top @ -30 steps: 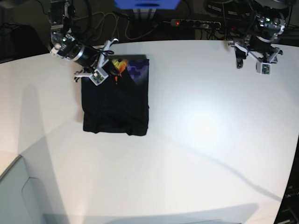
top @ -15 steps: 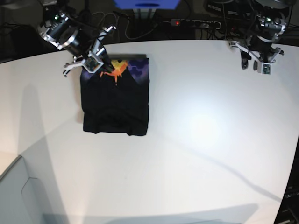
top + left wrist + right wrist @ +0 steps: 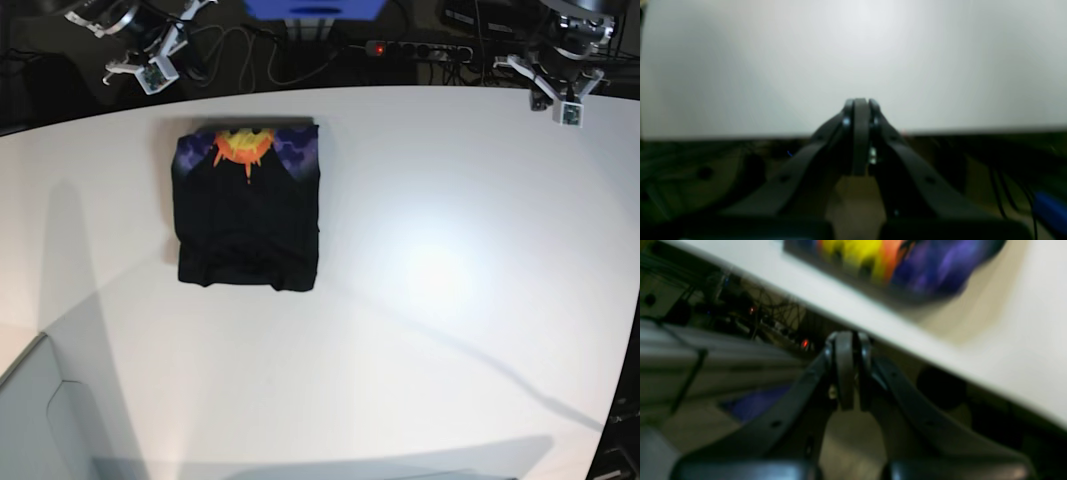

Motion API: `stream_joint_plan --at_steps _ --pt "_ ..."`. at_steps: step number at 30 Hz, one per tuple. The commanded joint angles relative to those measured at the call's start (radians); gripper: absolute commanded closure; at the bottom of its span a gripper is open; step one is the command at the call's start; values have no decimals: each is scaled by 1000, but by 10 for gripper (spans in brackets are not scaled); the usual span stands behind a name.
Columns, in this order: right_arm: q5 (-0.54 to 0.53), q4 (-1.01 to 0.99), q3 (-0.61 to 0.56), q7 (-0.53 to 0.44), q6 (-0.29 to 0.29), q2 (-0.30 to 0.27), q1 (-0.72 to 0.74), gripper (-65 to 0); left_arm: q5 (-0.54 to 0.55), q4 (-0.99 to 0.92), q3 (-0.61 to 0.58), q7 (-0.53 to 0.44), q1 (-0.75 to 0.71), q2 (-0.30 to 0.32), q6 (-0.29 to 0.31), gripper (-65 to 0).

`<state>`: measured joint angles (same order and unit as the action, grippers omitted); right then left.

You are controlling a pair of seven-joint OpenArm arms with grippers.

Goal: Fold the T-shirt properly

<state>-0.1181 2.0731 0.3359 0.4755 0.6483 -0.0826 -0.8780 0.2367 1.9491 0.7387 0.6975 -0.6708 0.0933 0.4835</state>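
You have the T-shirt (image 3: 248, 208) lying on the table (image 3: 420, 280), toward its far left. The right gripper (image 3: 150, 62) sits beyond the table's far edge, left of the shirt; the left gripper (image 3: 560, 92) is at the far right corner, well apart.

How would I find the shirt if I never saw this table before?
Look at the big white table and go to its far left part, near the back edge. There lies the T-shirt, folded into a black rectangle. It is the only thing on the table, with an orange-yellow burst and purple patches along its back edge.
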Motion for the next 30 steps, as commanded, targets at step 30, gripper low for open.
stream_joint_plan --at_steps 30 --pt "312 -1451 -59 -702 -255 45 428 -1 -6 -1453 -617 -784 273 107 -193 0"
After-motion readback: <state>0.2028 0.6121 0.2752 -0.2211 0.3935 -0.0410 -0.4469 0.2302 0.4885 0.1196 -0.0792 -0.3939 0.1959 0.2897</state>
